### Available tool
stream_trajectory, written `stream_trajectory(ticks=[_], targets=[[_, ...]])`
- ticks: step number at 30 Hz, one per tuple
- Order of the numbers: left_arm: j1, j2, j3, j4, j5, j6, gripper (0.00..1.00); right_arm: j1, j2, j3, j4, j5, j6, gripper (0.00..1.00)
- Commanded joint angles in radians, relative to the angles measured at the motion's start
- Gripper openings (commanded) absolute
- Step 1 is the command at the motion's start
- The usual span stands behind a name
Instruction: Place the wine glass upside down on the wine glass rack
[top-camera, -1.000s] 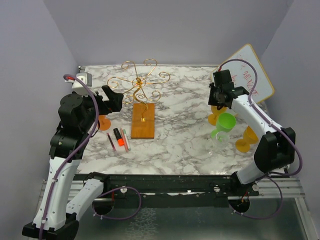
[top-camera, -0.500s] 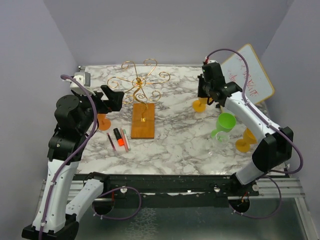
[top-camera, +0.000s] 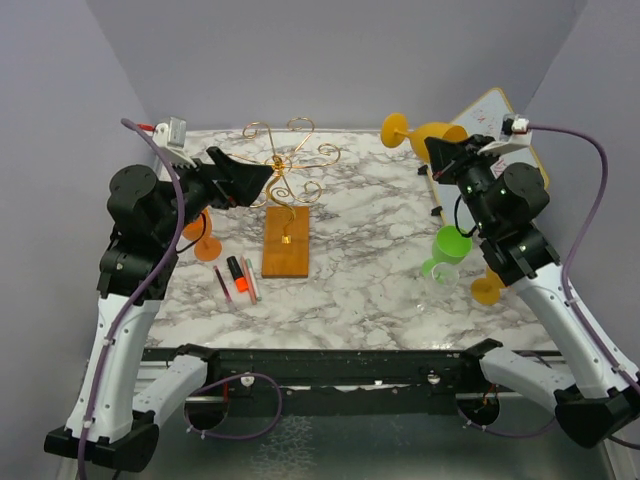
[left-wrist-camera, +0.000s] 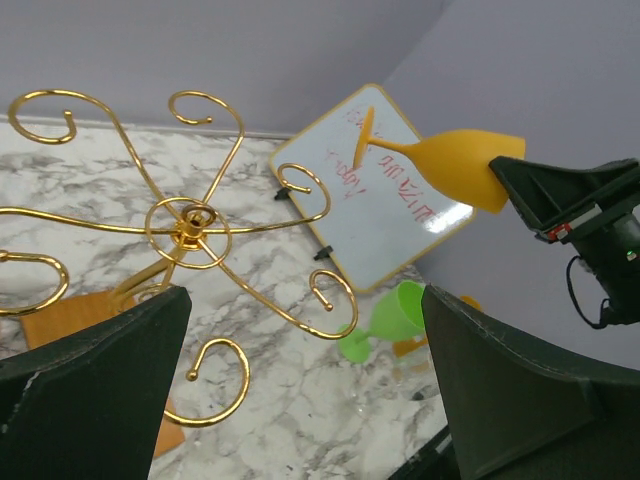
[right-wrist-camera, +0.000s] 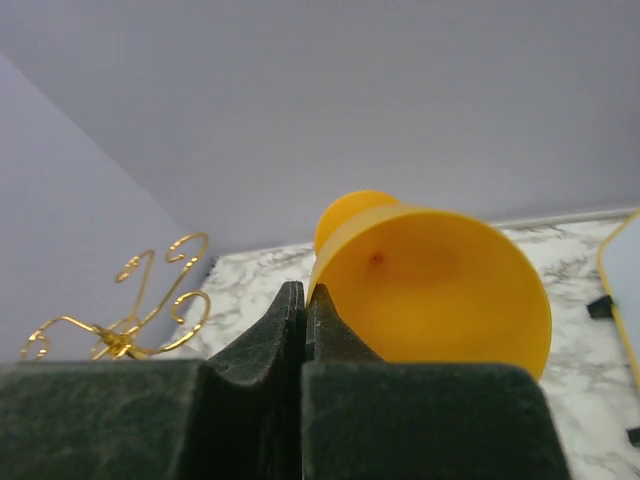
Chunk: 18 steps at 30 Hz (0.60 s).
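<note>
Top external view: a marble-patterned table (top-camera: 370, 260) stands inside pale purple walls, with two white and black robot arms mounted at its near edge. The right tool (top-camera: 447, 152) is raised above the far right part of the table, its two fingers pressed together on the rim of a yellow-orange wine glass (top-camera: 432, 133). The glass hangs in the air on its side, with the bowl at the tool and the stem and round foot pointing left. It is well apart from the wine glass rack (top-camera: 280, 165), a gold wire stand with curled arms on an orange-brown wooden base, which sits left of the table's middle. The left tool (top-camera: 250, 180) hovers just beside the rack's curls with its fingers spread wide and nothing between them.

A whiteboard (top-camera: 500, 140) with red writing leans at the far right. Near the right arm stand a green glass (top-camera: 450, 245) and an orange glass (top-camera: 488, 290). Some pens (top-camera: 238, 280) lie left of the rack's base.

Left wrist view: the rack's hub (left-wrist-camera: 190, 225) and spirals fill the left side, and the held glass (left-wrist-camera: 455, 165) shows at upper right.

Right wrist view: the fingers (right-wrist-camera: 280, 340) meet on the wall of the glass bowl (right-wrist-camera: 440, 290).
</note>
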Motion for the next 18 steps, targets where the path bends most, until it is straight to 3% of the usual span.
stream_trajectory(ticks=[1, 12, 15, 18], targets=[[0.005, 0.060, 0.045, 0.074, 0.128, -0.131, 0.99, -0.001, -0.085, -0.118, 0.235, -0.072, 0.104, 0.01], [-0.013, 0.170, -0.012, 0.375, 0.182, -0.386, 0.99, -0.001, -0.176, -0.233, 0.540, -0.264, 0.383, 0.01], [-0.065, 0.167, -0.112, 0.599, 0.163, -0.487, 0.99, -0.001, -0.177, -0.278, 0.625, -0.276, 0.466, 0.01], [-0.160, 0.184, -0.117, 0.646, 0.096, -0.473, 0.99, -0.001, -0.165, -0.292, 0.667, -0.294, 0.517, 0.01]])
